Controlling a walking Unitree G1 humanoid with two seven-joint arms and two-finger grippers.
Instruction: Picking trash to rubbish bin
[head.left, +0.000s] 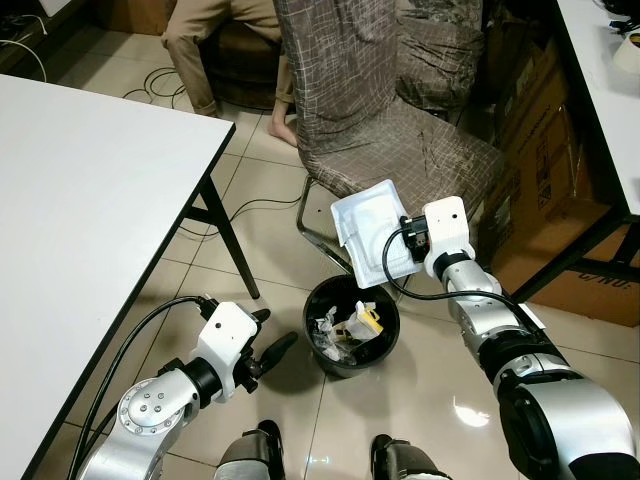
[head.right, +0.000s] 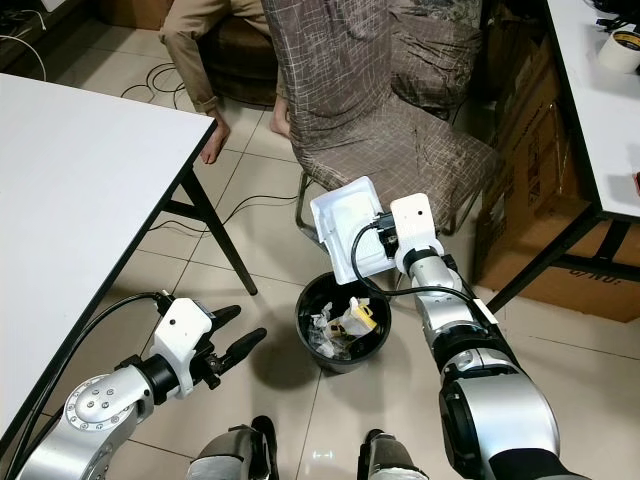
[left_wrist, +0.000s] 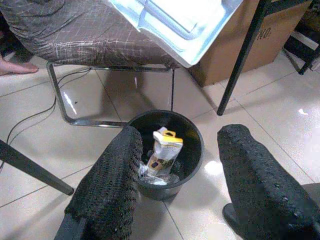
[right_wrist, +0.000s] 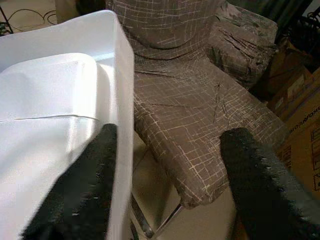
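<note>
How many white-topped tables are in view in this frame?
2. One white table stands on the robot's left, beside the left gripper. The other white table runs along the right edge, above the cardboard boxes. More may lie beyond the frame.

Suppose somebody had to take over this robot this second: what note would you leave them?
Right gripper: raised above the black rubbish bin, at the edge of a white plastic tray. In the right wrist view its fingers look spread, one finger against the tray's rim, so a firm grip is not certain.
Left gripper: open, empty, at about table-top height, to the left of the bin.
Done: some trash already lies in the bin, including a white and yellow packet.
Left: get the tray into the bin; it looks wide for the opening, so it may need tilting.
Note: covered chair and a seated person just behind.
</note>
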